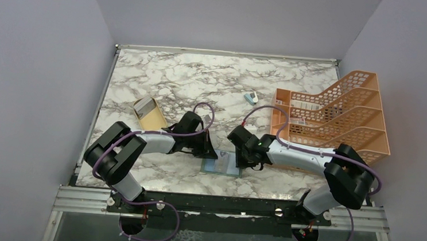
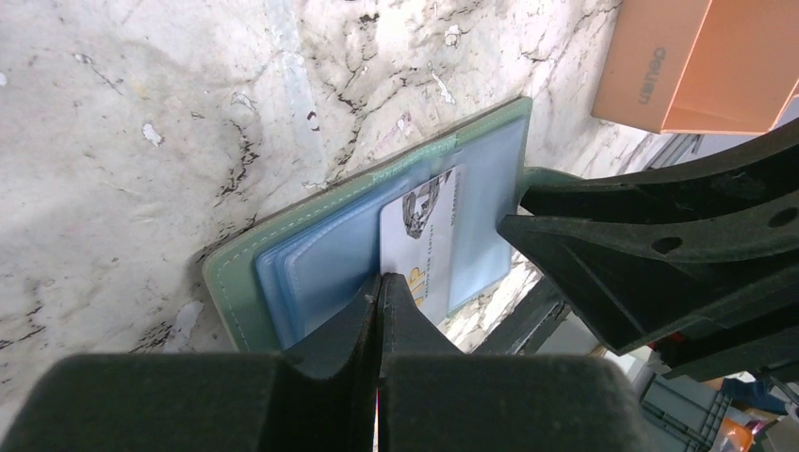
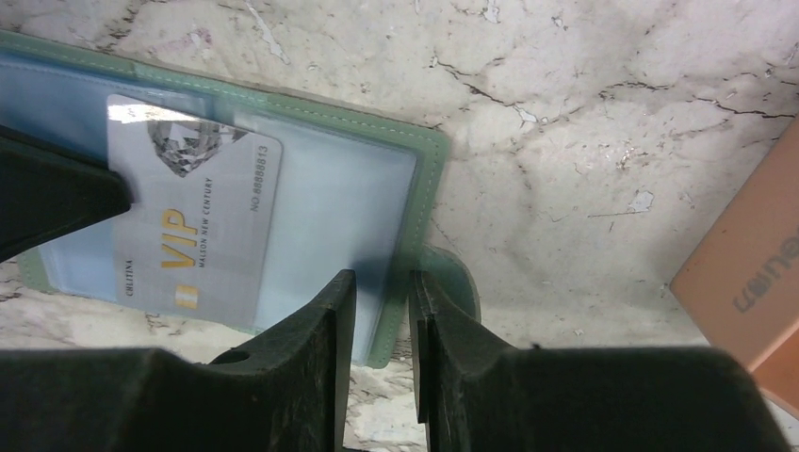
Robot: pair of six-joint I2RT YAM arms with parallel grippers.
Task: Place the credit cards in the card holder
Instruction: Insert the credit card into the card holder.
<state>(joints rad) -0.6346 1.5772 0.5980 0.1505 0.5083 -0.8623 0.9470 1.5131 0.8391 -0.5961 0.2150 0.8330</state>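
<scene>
Left tool [image 2: 381, 281] up close, pressed together, tips touching 1 pale VIP credit card [image 3: 203, 221] on the open card holder [image 3: 429, 188], near table [image 1: 163, 76] edge between both arms; right tool [image 3: 377, 282] slightly spread at its rim.

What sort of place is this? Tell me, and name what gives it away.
Probably a robot test cell staged as a desk: plain lilac walls box in a marble-patterned tabletop, two arms are bolted to a metal rail, and an orange mesh file rack stands on it.
</scene>
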